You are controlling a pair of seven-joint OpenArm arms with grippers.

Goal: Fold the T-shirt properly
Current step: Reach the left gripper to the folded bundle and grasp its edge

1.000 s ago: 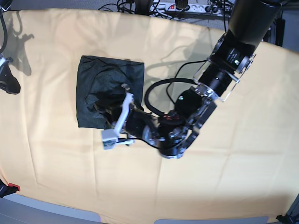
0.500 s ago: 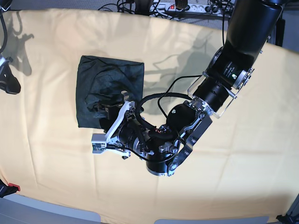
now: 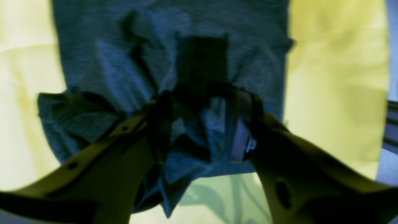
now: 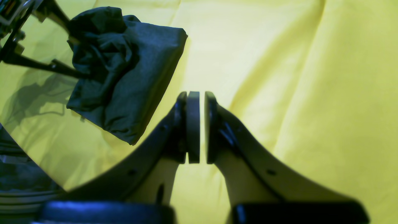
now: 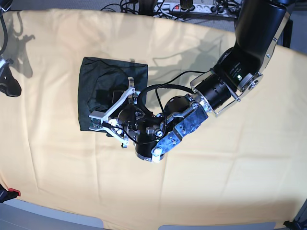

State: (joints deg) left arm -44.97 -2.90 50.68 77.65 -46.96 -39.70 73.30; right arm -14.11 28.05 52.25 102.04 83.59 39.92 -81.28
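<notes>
Shirt: T-shirt (image 5: 103,88) folded to a small dark square, lying on yellow cloth (image 5: 216,182), left-centre of base view. Top & left edges look straight. Near edge bunched & rumpled where the gripper sits.
Shirt, L wrist view: T-shirt (image 3: 174,62) fills upper middle of pic; creases run down toward the fingers, a loose flap hangs low between them. Blurry, so can't tell fold layers.
Shirt, R wrist view: T-shirt (image 4: 124,68) upper left, a thick bundle w/ crumpled top on the side facing the other arm.
L gripper: left gripper (image 5: 114,106) over shirt's near-right part, arm reaching in from base view's right. Jaws part open, one finger each side of the rumpled fabric. Left gripper (image 3: 202,124) in wrist view: cloth sits between the fingers (image 3: 155,124), but not pinched; whether the tips touch the fabric, can't tell.
R gripper: right gripper (image 4: 201,127) well apart from shirt, above bare yellow cloth. Pads (image 4: 193,124) nearly together, only a thin slit between; nothing held. In base view just a dark part at far left edge, too little to read.
Cloth: yellow cloth covers the whole table, soft wrinkles, arm shadows across it.
Background: cables & a power strip (image 5: 192,7) past far edge.
</notes>
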